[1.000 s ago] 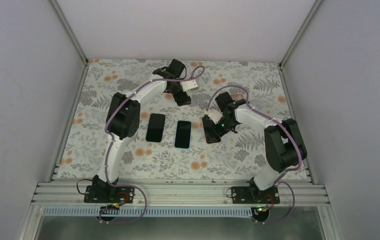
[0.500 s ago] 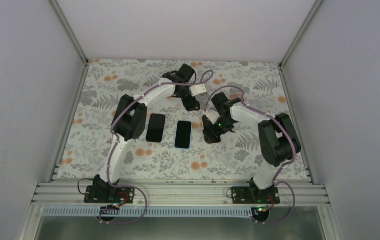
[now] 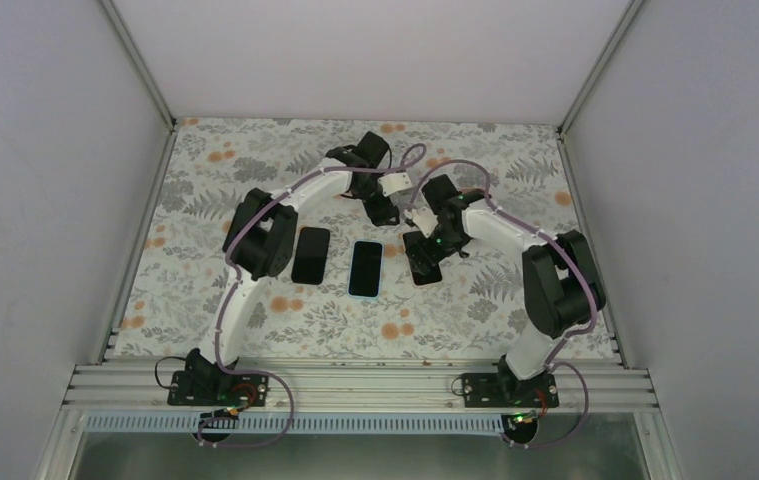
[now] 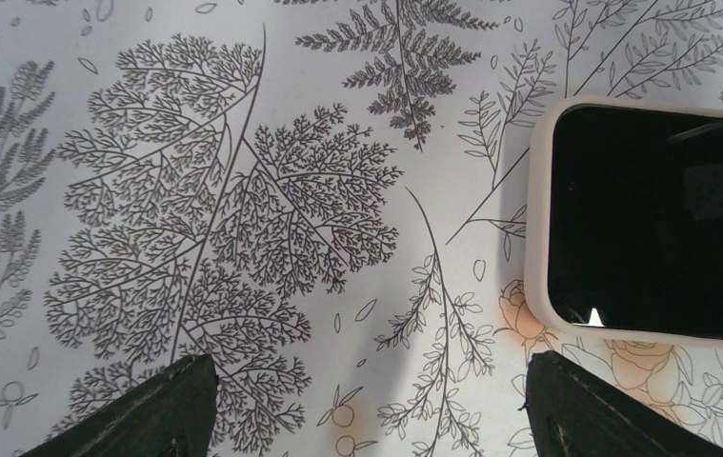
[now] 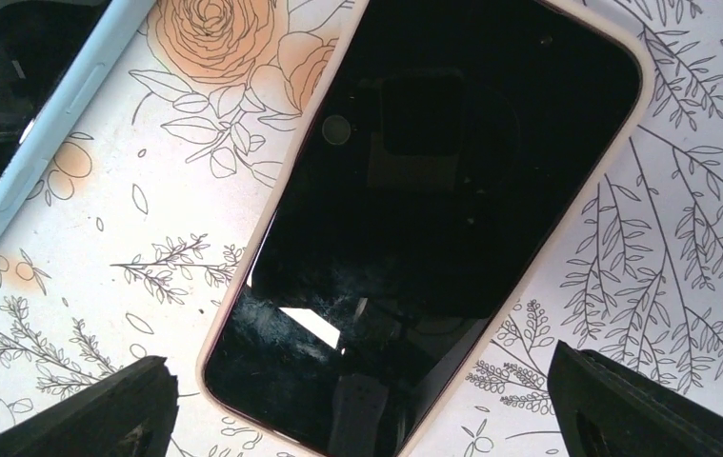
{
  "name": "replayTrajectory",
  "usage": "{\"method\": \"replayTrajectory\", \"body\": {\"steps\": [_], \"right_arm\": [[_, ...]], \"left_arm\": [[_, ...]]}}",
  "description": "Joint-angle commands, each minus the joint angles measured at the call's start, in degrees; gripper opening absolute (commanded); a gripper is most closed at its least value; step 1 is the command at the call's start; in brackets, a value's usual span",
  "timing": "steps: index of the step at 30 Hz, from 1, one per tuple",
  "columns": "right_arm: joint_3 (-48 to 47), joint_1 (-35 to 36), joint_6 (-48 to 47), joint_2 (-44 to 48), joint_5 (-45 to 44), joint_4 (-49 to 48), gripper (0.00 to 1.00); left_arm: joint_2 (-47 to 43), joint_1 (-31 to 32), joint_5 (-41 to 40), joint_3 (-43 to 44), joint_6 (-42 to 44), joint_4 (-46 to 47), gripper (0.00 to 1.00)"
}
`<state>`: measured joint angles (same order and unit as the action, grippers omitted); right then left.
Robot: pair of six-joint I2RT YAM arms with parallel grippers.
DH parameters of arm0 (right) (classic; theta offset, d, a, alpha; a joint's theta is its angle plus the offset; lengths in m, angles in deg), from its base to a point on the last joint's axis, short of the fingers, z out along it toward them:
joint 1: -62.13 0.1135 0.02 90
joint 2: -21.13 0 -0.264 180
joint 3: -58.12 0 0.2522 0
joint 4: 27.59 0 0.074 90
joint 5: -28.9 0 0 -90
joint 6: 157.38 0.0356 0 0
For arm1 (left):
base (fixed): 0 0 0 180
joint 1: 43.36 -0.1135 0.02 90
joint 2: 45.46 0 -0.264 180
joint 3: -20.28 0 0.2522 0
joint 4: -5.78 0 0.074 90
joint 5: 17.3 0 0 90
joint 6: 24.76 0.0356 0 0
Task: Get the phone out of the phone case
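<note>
We can read no words, brands, numbers or signs in any view. The phone [image 5: 433,219] shows us a dark blank screen, and the table [image 4: 243,190] carries only printed ferns and flowers.

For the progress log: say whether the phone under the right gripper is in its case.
In. The pink case rims the phone on every visible side; right gripper hovers open over it.

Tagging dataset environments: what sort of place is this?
Probably a lab test booth, not a home or shop: plain white walls box in the workspace, an aluminium rail runs along the near edge, and phones lie in a row on a floral cloth.
</note>
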<state>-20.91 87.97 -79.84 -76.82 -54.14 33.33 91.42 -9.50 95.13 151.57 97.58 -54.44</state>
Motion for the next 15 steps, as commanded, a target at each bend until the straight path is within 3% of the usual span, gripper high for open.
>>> {"method": "replayTrajectory", "body": {"steps": [1, 15], "right_arm": [[0.15, 0.26, -0.38, -0.34, -0.13, -0.54, 1.00], [-3.62, 0.35, 1.22, -8.23, 2.59, -2.64, 1.00]], "left_arm": [[1.37, 0.32, 1.73, 1.32, -0.21, -0.75, 0.80], [1.49, 0.32, 2.09, 0.87, -0.83, -0.45, 0.80]]}}
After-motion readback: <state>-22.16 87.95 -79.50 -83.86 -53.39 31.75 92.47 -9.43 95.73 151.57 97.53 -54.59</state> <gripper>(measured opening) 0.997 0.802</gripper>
